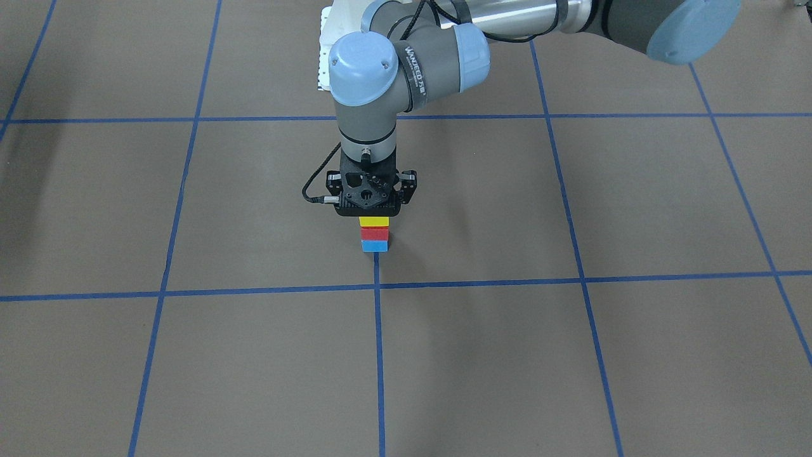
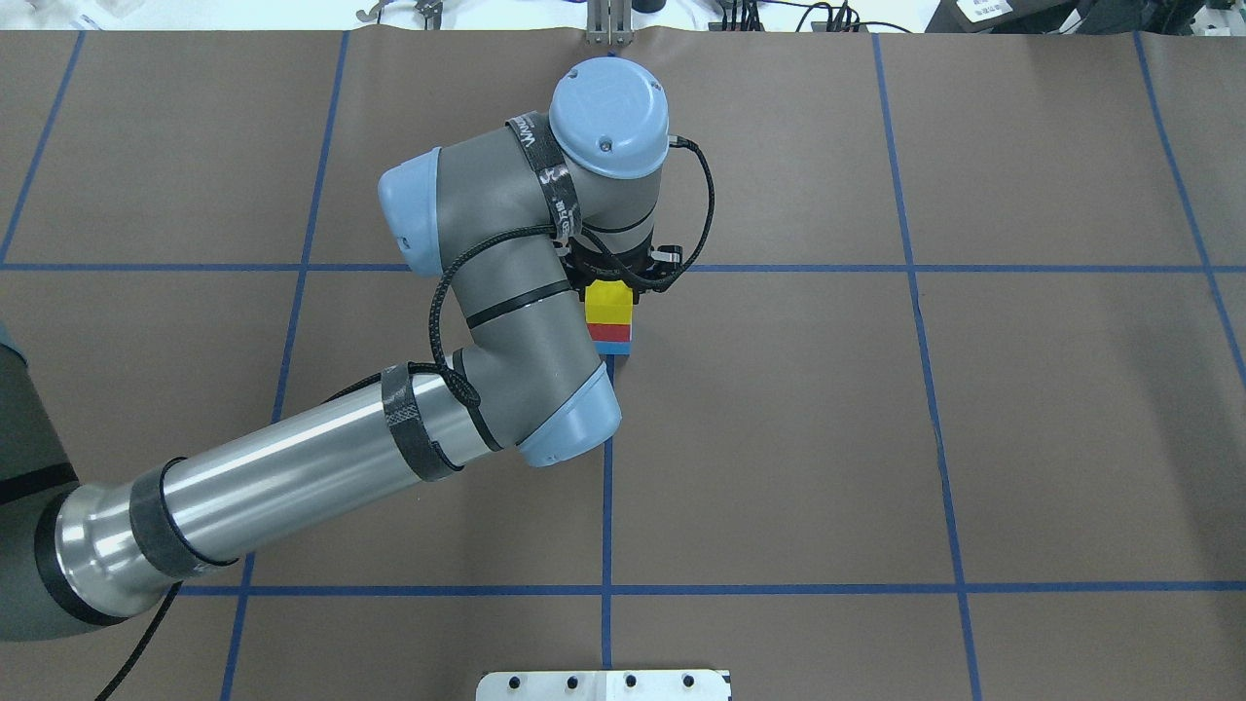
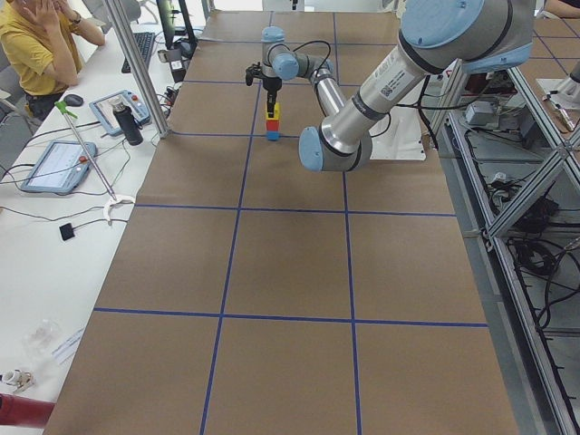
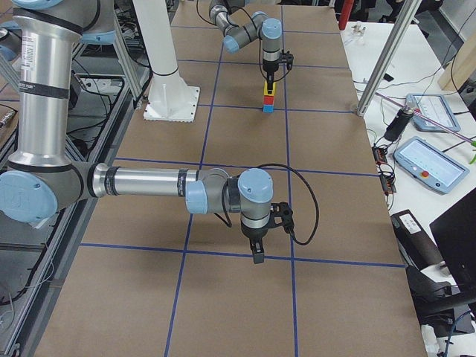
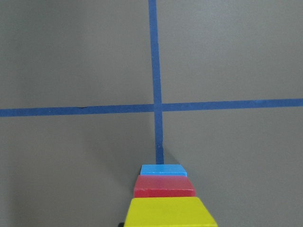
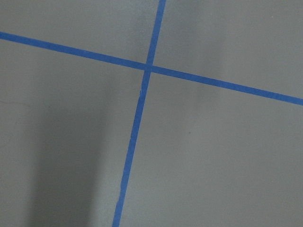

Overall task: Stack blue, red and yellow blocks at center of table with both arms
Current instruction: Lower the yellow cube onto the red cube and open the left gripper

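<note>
While the brown tabletop (image 1: 602, 368) is spreading under a grid of blue tape lines (image 1: 379, 355) in the front-facing view, the blue block (image 1: 374, 245), red block (image 1: 373, 233) and yellow block (image 1: 373, 221) are standing stacked at frame centre, blue lowest, just above a tape crossing. The left gripper (image 1: 373, 212) is holding the yellow block. Its fingers are hiding behind its black body, but they are clamped on the block.

From overhead, the left arm (image 2: 292, 477) is reaching in from the lower left and covering that gripper, with the stack peeking out beside the wrist.

At the upper left of the exterior left view, an operator (image 3: 32, 45) in yellow is sitting by a white bench (image 3: 36, 272) carrying tablets (image 3: 54, 166).

Low in the centre of the exterior right view, the right gripper (image 4: 258, 253) is hovering near a tape line, well apart from the stack. I cannot tell how its fingers are standing.

At the bottom centre of the left wrist view, the stack is rising, and the right wrist view is showing only tabletop and tape.
</note>
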You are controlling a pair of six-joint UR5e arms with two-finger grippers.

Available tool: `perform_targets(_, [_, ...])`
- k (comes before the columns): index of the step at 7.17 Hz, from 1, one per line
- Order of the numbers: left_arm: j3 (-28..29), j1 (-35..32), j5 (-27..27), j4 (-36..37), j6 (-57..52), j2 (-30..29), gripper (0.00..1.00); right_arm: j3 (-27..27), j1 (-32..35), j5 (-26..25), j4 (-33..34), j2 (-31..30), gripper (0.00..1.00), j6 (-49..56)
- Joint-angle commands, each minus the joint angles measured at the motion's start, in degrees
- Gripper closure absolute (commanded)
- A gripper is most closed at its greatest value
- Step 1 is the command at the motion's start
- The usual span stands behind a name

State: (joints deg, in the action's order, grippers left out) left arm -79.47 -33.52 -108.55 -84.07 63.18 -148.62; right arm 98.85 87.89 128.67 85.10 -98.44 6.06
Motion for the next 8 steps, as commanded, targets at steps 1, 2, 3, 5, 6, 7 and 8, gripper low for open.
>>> perform_targets(1, [0.8,-0.1,0.0,-0.1,-0.4,0.0,0.95,-0.1,0.0,0.0,0.0,0.0,0.0,0.0])
perform_targets(2, [1.7,-0.1,0.0,-2.2,-0.4,0.0,0.83,-0.1,0.0,0.0,0.0,0.0,0.0,0.0])
perform_targets(3, [2.0,-0.1,0.0,-2.8,-0.4,0.0,0.77,-0.1,0.0,0.0,0.0,0.0,0.0,0.0])
perform_targets(5, [2.0,-0.1,0.0,-2.8,-0.7,-0.1,0.75,-0.1,0.0,0.0,0.0,0.0,0.0,0.0])
perform_targets(6, [1.8,-0.1,-0.1,-2.7,-1.1,-0.1,0.75,-0.1,0.0,0.0,0.0,0.0,0.0,-0.1])
perform_targets(7, [1.6,-0.1,-0.3,-2.5,-1.2,0.1,0.75,-0.1,0.0,0.0,0.0,0.0,0.0,-0.1])
perform_targets(8, [1.4,-0.1,-0.3,-2.4,-1.2,0.2,0.75,-0.1,0.0,0.0,0.0,0.0,0.0,-0.1])
